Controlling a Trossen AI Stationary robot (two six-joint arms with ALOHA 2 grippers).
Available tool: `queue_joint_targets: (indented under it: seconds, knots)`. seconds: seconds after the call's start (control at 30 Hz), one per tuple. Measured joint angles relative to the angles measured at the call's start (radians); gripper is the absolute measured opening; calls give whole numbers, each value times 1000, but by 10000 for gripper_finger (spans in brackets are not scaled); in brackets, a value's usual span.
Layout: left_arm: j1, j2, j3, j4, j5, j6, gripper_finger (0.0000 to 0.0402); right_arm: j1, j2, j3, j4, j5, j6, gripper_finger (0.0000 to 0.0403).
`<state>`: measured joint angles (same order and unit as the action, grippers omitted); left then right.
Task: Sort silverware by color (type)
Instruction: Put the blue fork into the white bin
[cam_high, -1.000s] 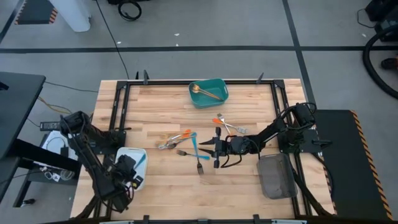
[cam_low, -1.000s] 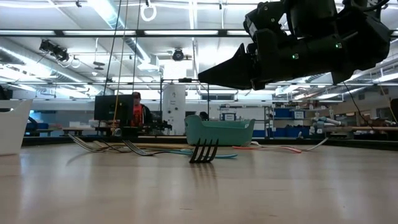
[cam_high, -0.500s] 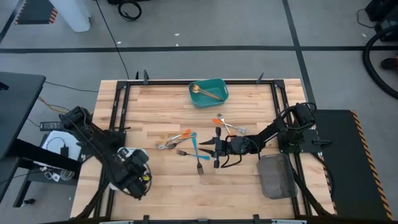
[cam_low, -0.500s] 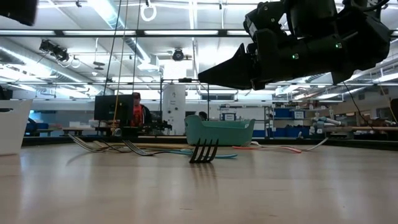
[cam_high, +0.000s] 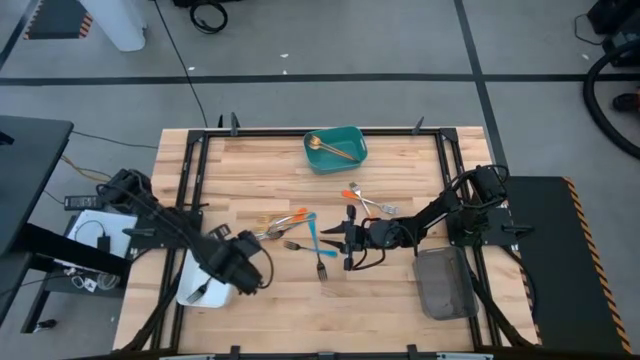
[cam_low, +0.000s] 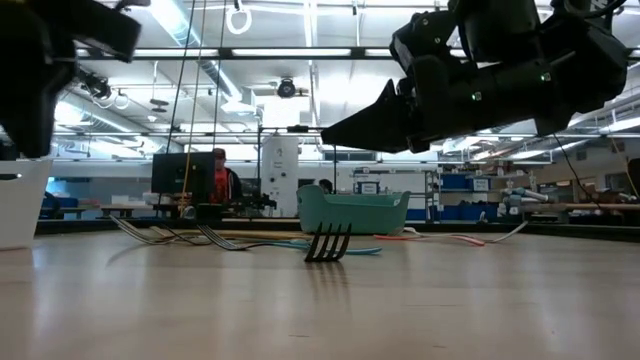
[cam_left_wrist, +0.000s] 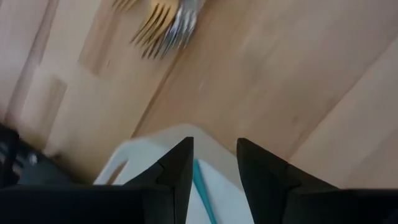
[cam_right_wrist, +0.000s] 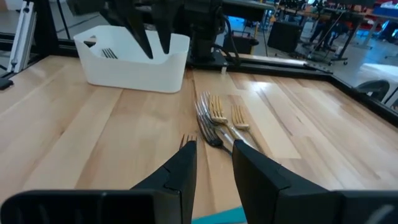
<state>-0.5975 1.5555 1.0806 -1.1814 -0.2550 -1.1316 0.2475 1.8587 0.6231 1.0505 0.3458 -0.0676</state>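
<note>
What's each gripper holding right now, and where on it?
Nothing. The left gripper is open and empty beside the white tray. The right gripper is open and empty above the loose forks.

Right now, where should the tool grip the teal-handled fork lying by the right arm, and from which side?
Take the teal-handled fork by its straight handle, from above, fingers across it. It lies flat; its curved head would slip. The open right tool hovers there.

My wooden table carries 3 trays: a teal tray at its far edge, a white tray on my left, a grey tray on my right. Loose silverware lies mid-table.
</note>
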Motion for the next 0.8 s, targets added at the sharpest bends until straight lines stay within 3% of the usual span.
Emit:
queue_joint_targets:
  seconds: [0.37, 0.53, 0.8]
  knots:
    - [116, 0, 44, 182, 0, 402, 133, 42, 0, 0, -77, 0, 77, 110]
    - [160, 0, 44, 255, 0, 498, 133, 70, 0, 0, -104, 5, 124, 110]
    - [230, 0, 44, 360, -10, 639, 133, 142, 0, 0, -127, 99, 155, 110]
